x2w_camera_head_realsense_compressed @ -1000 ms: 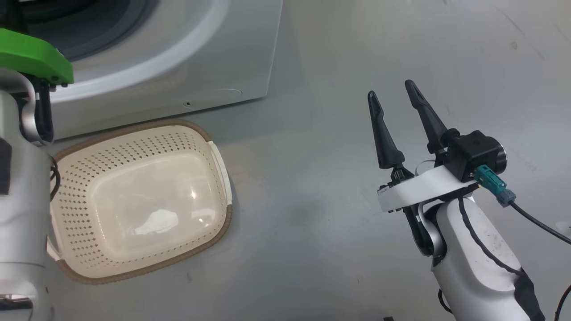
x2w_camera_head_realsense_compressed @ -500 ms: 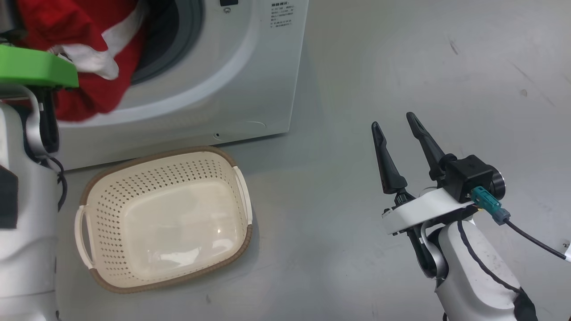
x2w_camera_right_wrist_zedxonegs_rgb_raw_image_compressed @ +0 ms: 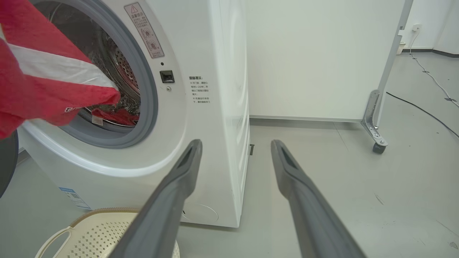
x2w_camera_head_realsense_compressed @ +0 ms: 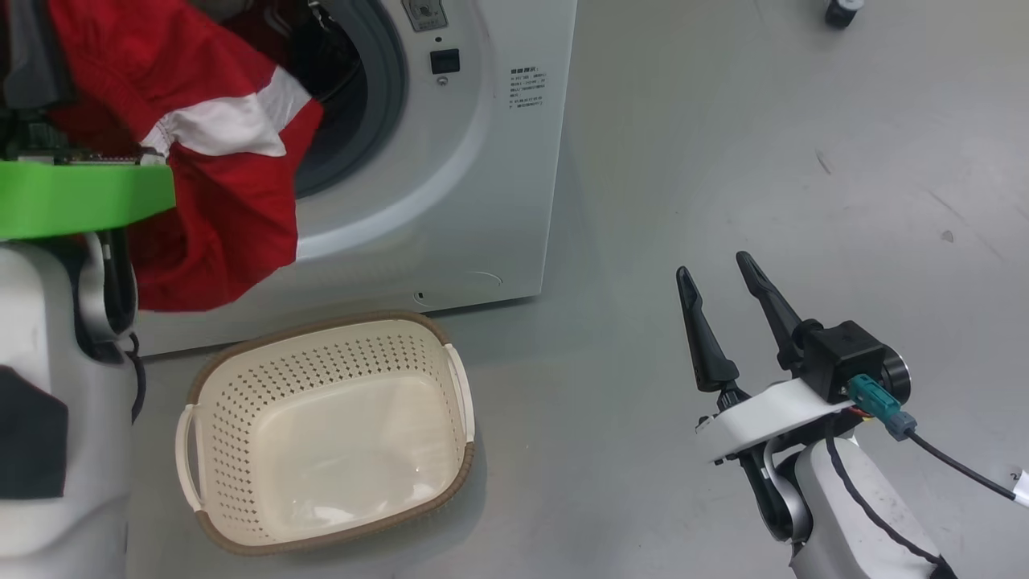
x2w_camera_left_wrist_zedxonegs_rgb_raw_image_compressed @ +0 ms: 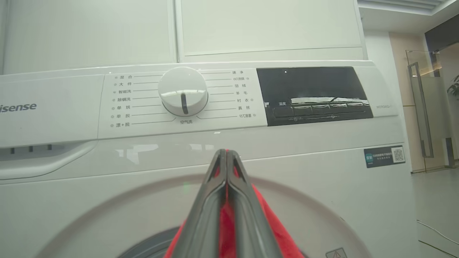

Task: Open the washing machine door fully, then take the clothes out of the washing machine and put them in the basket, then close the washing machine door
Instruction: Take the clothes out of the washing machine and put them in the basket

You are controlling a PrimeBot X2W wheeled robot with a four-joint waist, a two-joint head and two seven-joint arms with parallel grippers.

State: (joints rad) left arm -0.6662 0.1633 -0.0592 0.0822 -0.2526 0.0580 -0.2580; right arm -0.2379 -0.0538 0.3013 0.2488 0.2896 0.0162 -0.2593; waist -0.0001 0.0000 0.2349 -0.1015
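Left gripper (x2w_camera_left_wrist_zedxonegs_rgb_raw_image_compressed: 226, 156) is clamped on the red clothes (x2w_camera_head_realsense_compressed: 217, 217), which hang before the washing machine (x2w_camera_head_realsense_compressed: 498, 177) opening, near the basket (x2w_camera_head_realsense_compressed: 241, 386). Right gripper (x2w_camera_head_realsense_compressed: 714, 269) hovers over the floor (x2w_camera_head_realsense_compressed: 611, 386), its 2 fingers apart.

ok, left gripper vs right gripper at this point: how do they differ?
The left gripper is shut, pinching the red shorts; the right gripper is open and holds nothing. The left gripper is raised before the washing machine front, with the shorts hanging from it; the right gripper hangs over the floor beside the machine. Both have two long dark fingers.
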